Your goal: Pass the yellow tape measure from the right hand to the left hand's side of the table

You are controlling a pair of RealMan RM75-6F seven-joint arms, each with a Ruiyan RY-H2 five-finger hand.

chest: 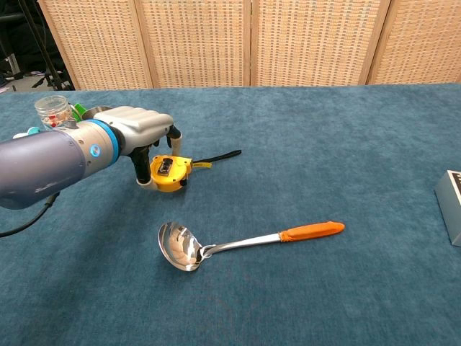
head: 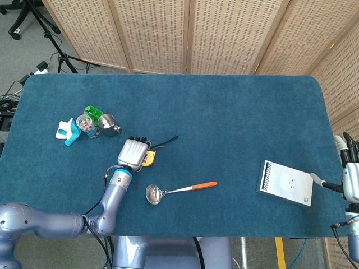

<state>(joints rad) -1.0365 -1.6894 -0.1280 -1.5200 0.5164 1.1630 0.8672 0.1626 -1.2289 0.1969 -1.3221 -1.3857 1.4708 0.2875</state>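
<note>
1. You have one yellow tape measure (chest: pixel 170 173).
2. One ladle (chest: pixel 238 243).
3. One steel cup (head: pixel 107 121).
4. One jar (head: pixel 86 125).
5. One box (head: pixel 286 183).
6. Two hands: left hand (head: pixel 133 152), right hand (head: pixel 349 178).

Glossy blue-grey arm (chest: pixel 36 169), bright blue wrist ring, pale grey robot hand (chest: pixel 140 126), black cable
</note>
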